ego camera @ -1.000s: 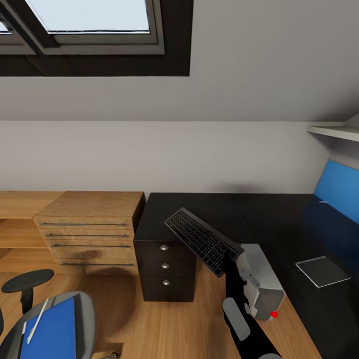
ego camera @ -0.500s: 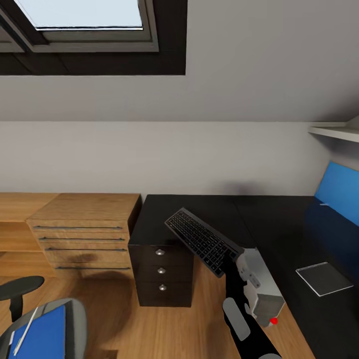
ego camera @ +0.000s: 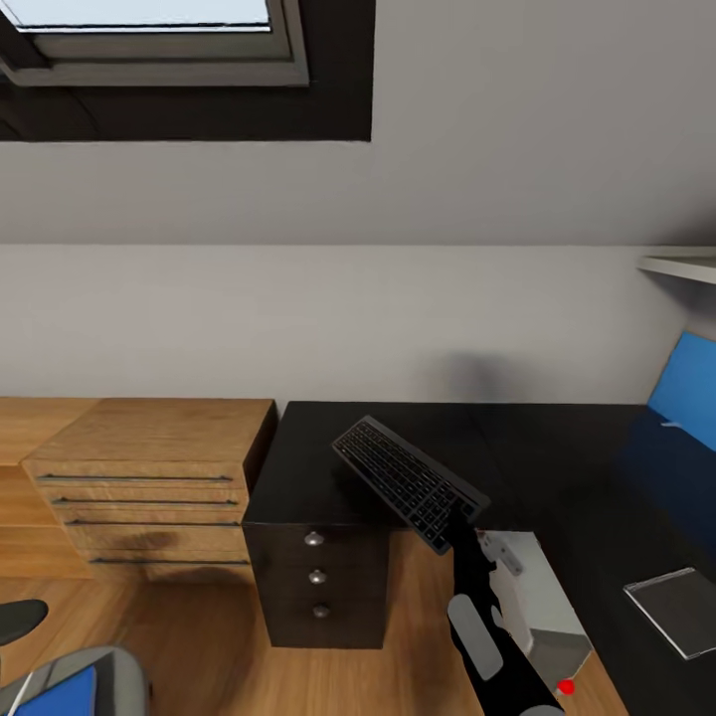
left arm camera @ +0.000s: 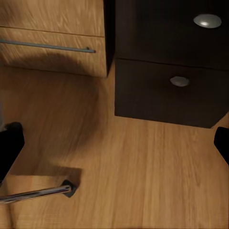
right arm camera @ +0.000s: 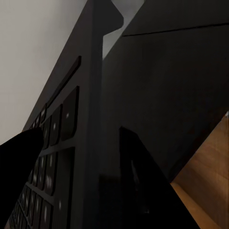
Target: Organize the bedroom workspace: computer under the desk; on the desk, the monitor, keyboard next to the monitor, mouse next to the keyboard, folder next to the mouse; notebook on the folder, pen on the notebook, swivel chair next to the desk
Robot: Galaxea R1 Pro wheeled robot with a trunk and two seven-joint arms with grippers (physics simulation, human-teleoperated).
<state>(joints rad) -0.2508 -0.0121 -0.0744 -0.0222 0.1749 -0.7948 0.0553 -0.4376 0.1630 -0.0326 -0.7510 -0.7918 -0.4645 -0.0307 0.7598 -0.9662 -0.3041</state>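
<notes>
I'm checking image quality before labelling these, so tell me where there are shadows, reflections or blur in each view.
Head view: sharp; the glossy desk mirrors its blue back panel, and a soft shadow smudges the wall above it. Left wrist view: a broad soft shadow lies on the wooden floor; the drawer knobs look slightly soft. Right wrist view: the keyboard sits very close, dim, with soft edges.

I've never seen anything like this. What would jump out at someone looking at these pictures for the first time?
Most striking is the keyboard, held tilted in the air by the right gripper above the front edge of the glossy black desk. Just below it, a light-grey computer stands on the wooden floor in the desk's inner corner. A light wooden chest stands against the desk's left end.
</notes>
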